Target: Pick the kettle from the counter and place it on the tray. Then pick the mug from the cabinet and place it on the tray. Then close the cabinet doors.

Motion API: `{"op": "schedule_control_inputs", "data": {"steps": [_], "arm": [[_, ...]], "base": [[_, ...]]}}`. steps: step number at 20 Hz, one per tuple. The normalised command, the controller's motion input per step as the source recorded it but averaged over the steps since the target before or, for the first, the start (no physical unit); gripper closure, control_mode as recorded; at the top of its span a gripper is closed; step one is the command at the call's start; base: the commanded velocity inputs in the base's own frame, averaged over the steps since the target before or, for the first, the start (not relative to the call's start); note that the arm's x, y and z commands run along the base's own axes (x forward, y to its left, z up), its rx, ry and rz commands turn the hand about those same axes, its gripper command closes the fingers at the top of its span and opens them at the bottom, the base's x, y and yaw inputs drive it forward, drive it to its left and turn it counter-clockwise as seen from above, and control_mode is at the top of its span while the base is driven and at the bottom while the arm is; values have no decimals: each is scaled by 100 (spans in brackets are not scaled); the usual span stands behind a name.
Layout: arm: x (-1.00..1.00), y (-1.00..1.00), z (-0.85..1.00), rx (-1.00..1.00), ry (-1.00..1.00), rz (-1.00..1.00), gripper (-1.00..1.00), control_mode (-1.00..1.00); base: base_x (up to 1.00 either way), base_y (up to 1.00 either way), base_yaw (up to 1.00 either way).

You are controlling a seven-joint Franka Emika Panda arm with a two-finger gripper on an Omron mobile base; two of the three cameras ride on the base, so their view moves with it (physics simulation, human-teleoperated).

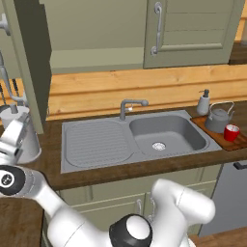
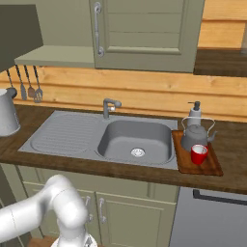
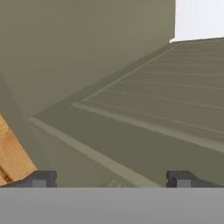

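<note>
From the hand view, my gripper [image 3: 111,178] is spread wide with nothing between its tips, facing a panelled door [image 3: 144,109]. Both base views place kettle [image 2: 195,134] and mug [image 2: 198,154] on the tray [image 2: 212,168] (desk [image 2: 231,159], right of sink [image 2: 135,140]).

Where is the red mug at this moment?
The mug stands on the tray at the right end of the counter, just in front of the kettle and right of the sink.
</note>
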Motion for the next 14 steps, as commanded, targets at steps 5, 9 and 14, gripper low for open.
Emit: {"op": "schedule_control_inputs", "data": {"steps": [5, 9, 14], "arm": [[0, 1, 73, 0, 0, -1, -100, -100], [3, -18, 65, 0, 6, 0, -100, -100], [1, -54, 41, 4, 7, 0, -100, -100]], "base": [[0, 0, 0], [0, 0, 0], [0, 0, 0]]}}
